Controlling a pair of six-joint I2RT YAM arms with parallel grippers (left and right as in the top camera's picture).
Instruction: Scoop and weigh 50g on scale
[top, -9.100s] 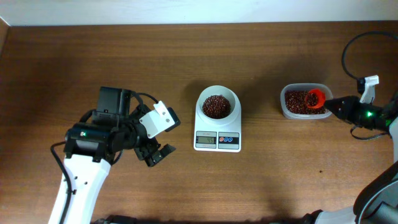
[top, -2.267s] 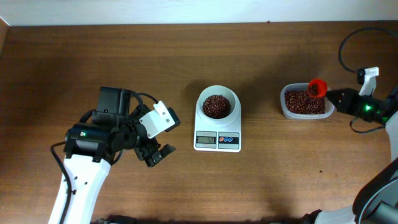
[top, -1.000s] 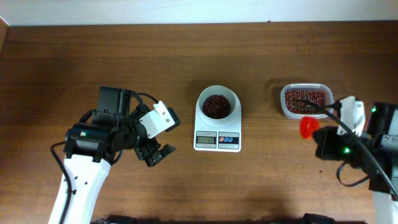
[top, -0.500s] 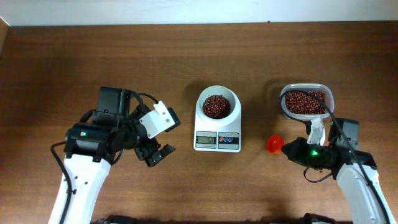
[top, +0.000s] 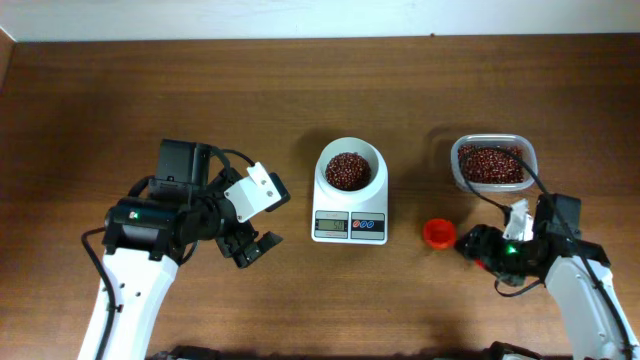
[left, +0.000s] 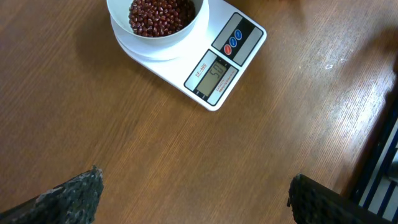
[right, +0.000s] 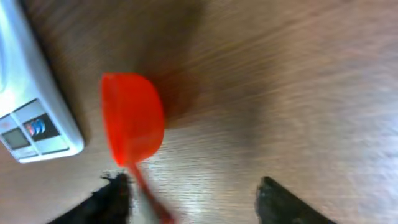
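A: How far along?
B: Close to done, judging by the heap of beans (top: 347, 170) in the white bowl (top: 322, 165) on top of the scale (top: 349, 226), mid-table.
A: On target?
B: Cannot say. Lit display, reading about 50, but target unknown.
A: And the scoop (top: 437, 233)?
B: Down on the wood just right of the scale, open side up. No beans visible in it.
A: Gripped?
B: No. Right gripper (right: 193, 193) spread wide behind it, clamping nothing, with the handle just beside one finger.
A: Left gripper (left: 199, 199)?
B: Spread as wide as possible, holding nothing, hanging over bare wood near the scale.
A: Left to do?
B: Likely only checking the display, then topping up from the tub (top: 492, 163) if short.
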